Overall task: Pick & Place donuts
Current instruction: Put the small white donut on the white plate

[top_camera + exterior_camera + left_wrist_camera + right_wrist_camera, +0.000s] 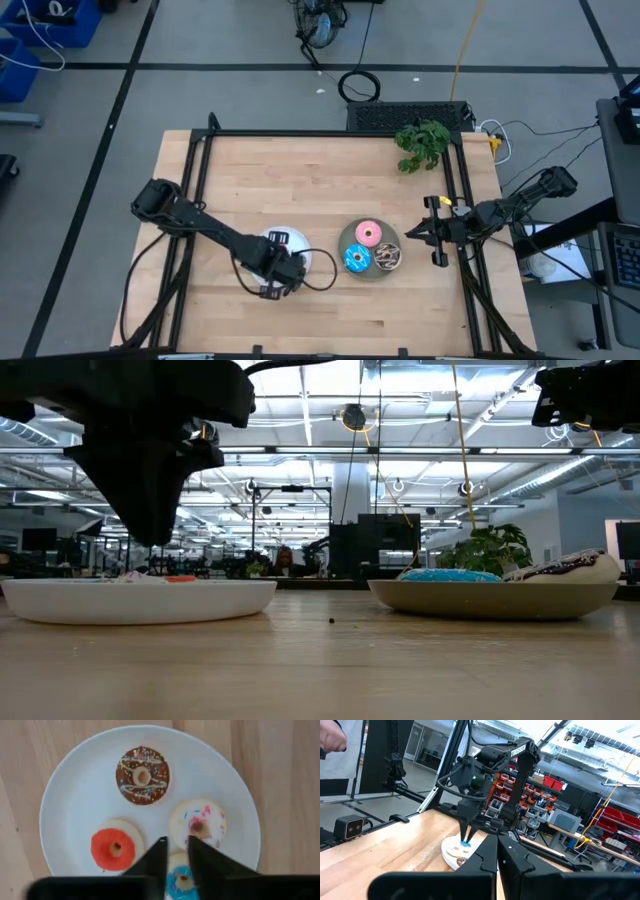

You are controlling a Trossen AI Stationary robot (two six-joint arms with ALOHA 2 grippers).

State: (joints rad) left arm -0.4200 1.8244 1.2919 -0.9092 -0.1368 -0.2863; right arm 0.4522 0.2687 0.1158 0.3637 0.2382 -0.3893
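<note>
Over the white round plate (pixel 322 258) on the left half of the wooden table (pixel 300 180), we have the left gripper (pixel 176 851) pointing straight down. Its two dark fingers stand only a narrow gap apart, with nothing held between them. Four tiny toy donuts lie flat on this plate: a chocolate-brown iced ring with sprinkles (pixel 143 775), a red-orange iced ring (pixel 114 849), a whitish iced ring with coloured sprinkles (pixel 198 823) and a small blue iced ring (pixel 181 881). The relation that matters is this: the small blue ring sits behind the fingertips, toward the wrist, its hole showing through the gap between them, so we judge the fingers must shift back a little to reach it. Being round, it offers no long axis to line up with.

To the right, touching nothing on the white plate, the grey round plate (pixel 344 240) carries three larger donuts: a pink one (pixel 368 234), a blue-sprinkled one (pixel 357 259) and a dark brown-sprinkled one (pixel 388 256).

Farther right, near the table's right edge, the right gripper (pixel 412 236) waits in the air with its fingers closed together and empty; our left arm is clearly the nearer one.
</note>
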